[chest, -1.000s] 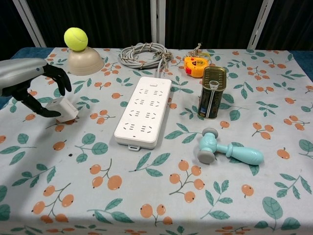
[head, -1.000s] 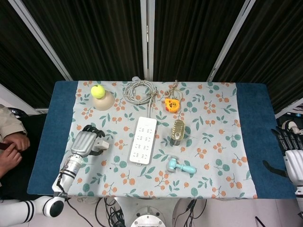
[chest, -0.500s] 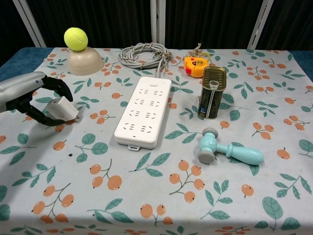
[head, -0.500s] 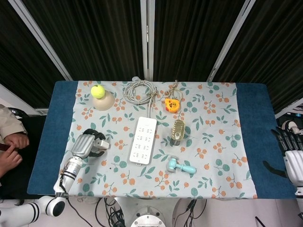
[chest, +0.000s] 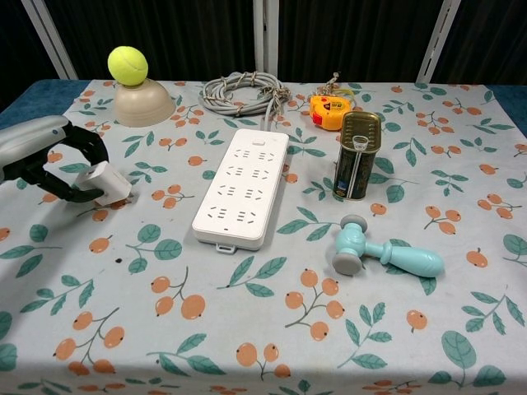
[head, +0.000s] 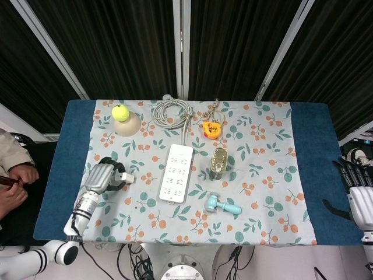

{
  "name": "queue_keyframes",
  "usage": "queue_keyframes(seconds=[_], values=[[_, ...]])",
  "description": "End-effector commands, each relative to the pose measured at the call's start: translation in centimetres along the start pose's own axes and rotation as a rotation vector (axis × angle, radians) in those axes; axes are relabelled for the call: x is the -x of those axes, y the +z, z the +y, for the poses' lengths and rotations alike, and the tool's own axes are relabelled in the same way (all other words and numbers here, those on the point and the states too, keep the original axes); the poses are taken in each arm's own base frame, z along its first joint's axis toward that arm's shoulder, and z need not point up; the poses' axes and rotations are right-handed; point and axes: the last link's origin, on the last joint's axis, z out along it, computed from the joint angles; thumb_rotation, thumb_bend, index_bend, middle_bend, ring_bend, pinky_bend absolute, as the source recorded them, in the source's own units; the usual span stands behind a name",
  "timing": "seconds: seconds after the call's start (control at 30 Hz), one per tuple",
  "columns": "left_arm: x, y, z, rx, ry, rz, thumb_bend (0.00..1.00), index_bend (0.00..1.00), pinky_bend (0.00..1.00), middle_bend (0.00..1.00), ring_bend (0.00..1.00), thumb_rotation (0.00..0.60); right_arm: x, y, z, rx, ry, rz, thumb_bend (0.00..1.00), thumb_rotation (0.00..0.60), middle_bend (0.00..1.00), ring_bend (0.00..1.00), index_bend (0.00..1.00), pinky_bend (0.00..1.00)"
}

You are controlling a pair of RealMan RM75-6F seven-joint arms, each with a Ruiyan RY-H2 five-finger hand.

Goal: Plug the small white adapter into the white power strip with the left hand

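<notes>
Tabletop [chest: 272, 346] under floral cloth, carrying everything. White power strip [chest: 244, 184] flat, well right of the left robot hand [chest: 45, 156], sockets up, coiled cable [chest: 243, 89] beyond. Left robot hand now curled tighter around the small white adapter [chest: 108, 183] than a moment ago, dark fingers wrapping its near side; adapter seemingly resting on the cloth, not lifted. Grasp judged nearly set, so lift and carry rightward to a socket next. Right robot hand [head: 358, 195] far off at the opposite edge, fingers spread, holding nothing.
</notes>
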Motion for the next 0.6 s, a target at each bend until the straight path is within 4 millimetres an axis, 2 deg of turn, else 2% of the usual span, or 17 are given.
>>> queue_keyframes(seconds=[0.03,0.13,0.27,0.43,0.6], values=[[-0.3,0.3,0.1,0.010,-0.003,0.012,0.37,0.62,0.30,0.62,0.42,0.600,0.0,-0.1,0.0,0.001,0.002,0.001,0.12,0.600,0.02,0.00,0.00,0.00],[-1.3,0.5,0.9,0.046,0.011,0.014,0.39,0.65,0.38,0.66,0.45,0.600,0.0,-0.2,0.1,0.001,0.006,0.004,0.12,0.600,0.02,0.00,0.00,0.00],[-3.0,0.8,3.3,0.133,0.061,-0.002,0.39,0.66,0.38,0.67,0.45,0.600,0.2,-0.2,0.0,-0.008,0.010,0.004,0.12,0.600,0.02,0.00,0.00,0.00],[-4.4,1.3,7.9,0.289,0.165,-0.024,0.41,0.66,0.37,0.67,0.45,0.600,0.4,0.0,-0.1,-0.013,0.011,-0.005,0.12,0.600,0.02,0.00,0.00,0.00],[-4.3,2.8,11.5,0.393,0.261,-0.058,0.42,0.66,0.37,0.67,0.45,0.600,0.5,0.0,-0.1,-0.014,0.012,-0.006,0.12,0.600,0.02,0.00,0.00,0.00]])
